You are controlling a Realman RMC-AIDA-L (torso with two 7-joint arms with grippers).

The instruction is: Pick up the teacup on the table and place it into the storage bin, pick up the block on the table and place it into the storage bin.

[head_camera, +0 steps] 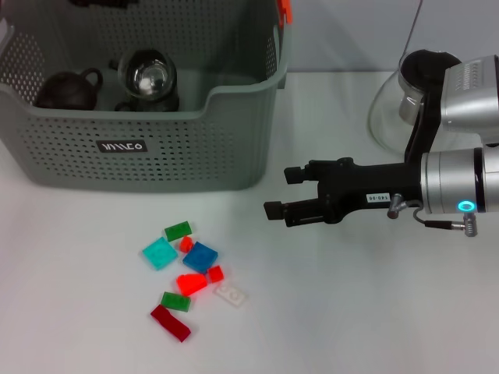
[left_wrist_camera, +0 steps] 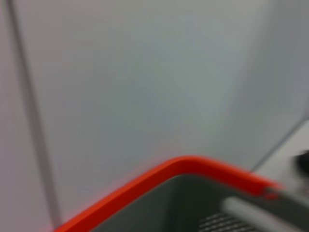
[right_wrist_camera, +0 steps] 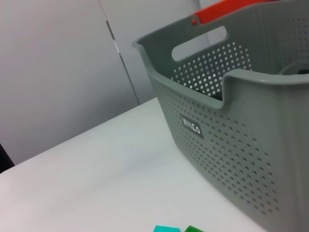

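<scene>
**A:** Where do the task's things lie at this moment?

**B:** The storage bin [head_camera: 156, 148] stands at the far left of the bench [head_camera: 351, 312]. Inside it I see a dark teapot [head_camera: 69, 89] and, just beside that, a glass teacup [head_camera: 148, 78] on a dark base. So the cup part looks done, as far as I can judge. The blocks [head_camera: 191, 276] are a loose scatter of coloured pieces on the bench, near the bin's front wall but apart from it.

**A:** Which step is in hand, then?

**B:** I judge it is the block. The right pincer [head_camera: 282, 193] hovers above the bench to the right of the bin's corner, fingers spread and holding nothing, pointing toward the left. It is well apart from the scatter.

**A:** And the left one?

**B:** It does not show in the head view. Its wrist camera shows only a wall and the bin's orange rim [left_wrist_camera: 159, 181], so I cannot tell how its fingers stand.

**A:** What does the next move call for?

**B:** Bringing the left pincer over and down to one piece. The blocks lie flat and crowd each other, so picking an outer one, such as the dark red block [head_camera: 171, 322], seems easiest.
</scene>
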